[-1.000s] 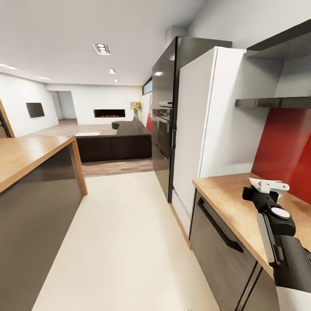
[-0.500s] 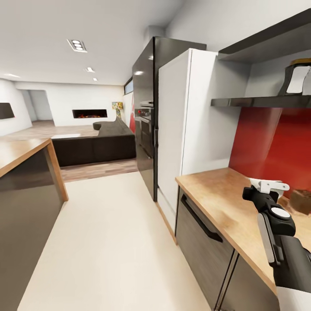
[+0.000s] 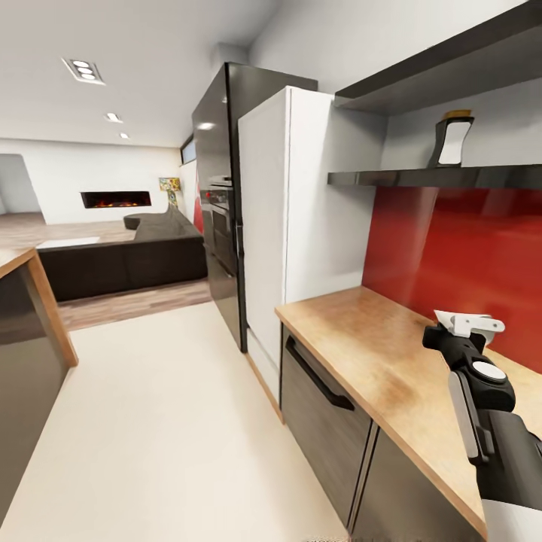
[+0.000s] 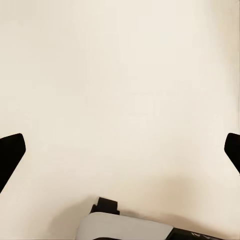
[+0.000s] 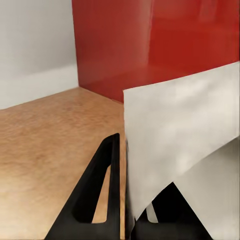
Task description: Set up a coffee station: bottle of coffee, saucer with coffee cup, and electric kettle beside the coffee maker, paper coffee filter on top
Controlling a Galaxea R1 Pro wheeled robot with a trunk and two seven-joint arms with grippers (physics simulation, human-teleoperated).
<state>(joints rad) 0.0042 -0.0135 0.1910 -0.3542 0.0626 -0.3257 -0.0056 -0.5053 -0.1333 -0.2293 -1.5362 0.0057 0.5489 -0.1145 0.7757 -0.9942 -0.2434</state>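
In the head view my right gripper [image 3: 461,330] hovers above the kitchen countertop [image 3: 361,339], shut on the paper coffee filter [image 3: 468,324], a white folded sheet. The right wrist view has the filter [image 5: 185,135] pinched beside a black finger [image 5: 100,185], over the wood worktop and facing the red backsplash. The bottle of coffee [image 3: 452,139], dark with a yellow lid and white label, stands on the dark kitchen shelf [image 3: 421,178] above and behind the gripper. My left gripper [image 4: 122,150] hangs open over pale floor, with nothing between its fingers.
A white fridge [image 3: 301,218] and a black oven tower [image 3: 218,218] stand at the counter's far end. The wooden island [image 3: 22,301] sits at the left across a cream floor aisle [image 3: 165,421]. A dark sofa [image 3: 128,256] lies beyond.
The head camera has swung to the right: the island slid toward the left edge, and the shelf with the bottle of coffee came into view. My right arm keeps its place in the picture.
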